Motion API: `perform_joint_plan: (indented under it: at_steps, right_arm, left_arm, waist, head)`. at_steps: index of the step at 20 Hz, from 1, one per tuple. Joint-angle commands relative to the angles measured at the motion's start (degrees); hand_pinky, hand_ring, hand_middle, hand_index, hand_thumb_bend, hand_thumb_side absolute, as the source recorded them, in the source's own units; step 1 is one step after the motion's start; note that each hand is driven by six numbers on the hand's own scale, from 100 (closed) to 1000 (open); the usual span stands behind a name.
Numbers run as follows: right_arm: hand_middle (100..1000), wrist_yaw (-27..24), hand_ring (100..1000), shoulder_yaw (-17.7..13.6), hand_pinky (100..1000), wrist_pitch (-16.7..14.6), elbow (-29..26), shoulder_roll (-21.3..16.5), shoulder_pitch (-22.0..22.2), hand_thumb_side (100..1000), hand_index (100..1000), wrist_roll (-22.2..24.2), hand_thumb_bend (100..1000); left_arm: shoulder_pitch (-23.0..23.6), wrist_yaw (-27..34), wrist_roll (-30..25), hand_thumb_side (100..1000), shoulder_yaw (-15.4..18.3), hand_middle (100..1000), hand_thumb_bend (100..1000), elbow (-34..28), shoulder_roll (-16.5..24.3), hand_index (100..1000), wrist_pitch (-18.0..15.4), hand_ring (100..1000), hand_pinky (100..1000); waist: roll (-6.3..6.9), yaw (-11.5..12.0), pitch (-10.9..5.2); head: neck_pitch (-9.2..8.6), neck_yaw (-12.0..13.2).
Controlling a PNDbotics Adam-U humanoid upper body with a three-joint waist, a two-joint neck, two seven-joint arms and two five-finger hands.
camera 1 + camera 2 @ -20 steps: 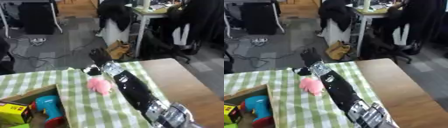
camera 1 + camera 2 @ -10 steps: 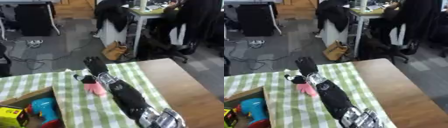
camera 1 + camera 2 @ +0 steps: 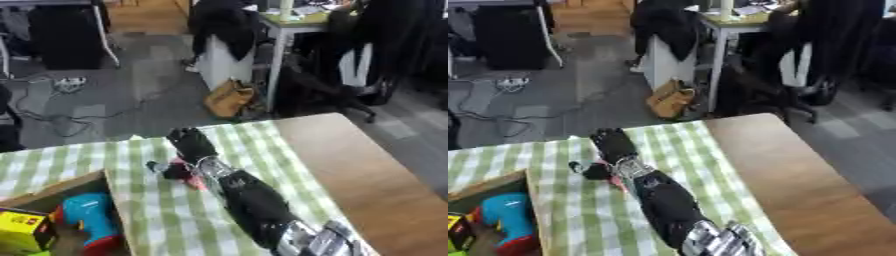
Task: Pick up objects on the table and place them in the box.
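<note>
The robot's right hand (image 3: 187, 145) lies over a small pink object (image 3: 194, 179) on the checked tablecloth (image 3: 166, 215), grip unclear; it looks light, soft, best pinched mid-body.

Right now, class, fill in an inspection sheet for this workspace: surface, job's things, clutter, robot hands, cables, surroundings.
Surface: wooden table with a green checked cloth over its left part.
Job's things: pink object on the cloth, mostly hidden under the right robot hand; open box at lower left, holding a blue and red toy and a yellow box.
Clutter: nothing seen.
Robot hands: right robot hand over the pink object, thumb beside it, grip unclear; left not in view.
Cables: cables and a power strip on the floor.
Surroundings: office chair, desk, tan bag.
</note>
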Motion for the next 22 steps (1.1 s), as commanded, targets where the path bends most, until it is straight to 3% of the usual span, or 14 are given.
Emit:
perform_joint_plan:
  at_steps: [1,10,22]
  right_arm:
    - [865,1.34,901,0.02,915,-1.21,-0.51,-0.7,-0.98,1000,929,2.63,609]
    - [878,9.36,897,-0.23,924,-0.62,-0.75,-1.38,-0.11,1000,937,5.86,617]
    - [875,8.68,882,-1.3,897,1.19,-0.07,-2.28,0.64,1000,939,5.64,584]
  left_arm:
    - [-0.67,-0.09,-0.13,1000,0.31,937,140,-0.77,0.67,948,0.06,916,898]
    - [-0.36,-0.25,-0.02,1000,0.41,936,134,-0.77,0.6,943,0.16,915,899]
    - [-0.09,-0.38,0.1,1000,0.54,933,130,-0.77,0.6,936,0.31,914,899]
  waist:
    - [0.87,-0.07,-0.12]
    - [0.9,-0.38,0.05]
    - [1.42,-0.83,0.32]
  head:
    - [0.25,0.21]
    - [-0.19,0.03]
    - [-0.17,-0.83]
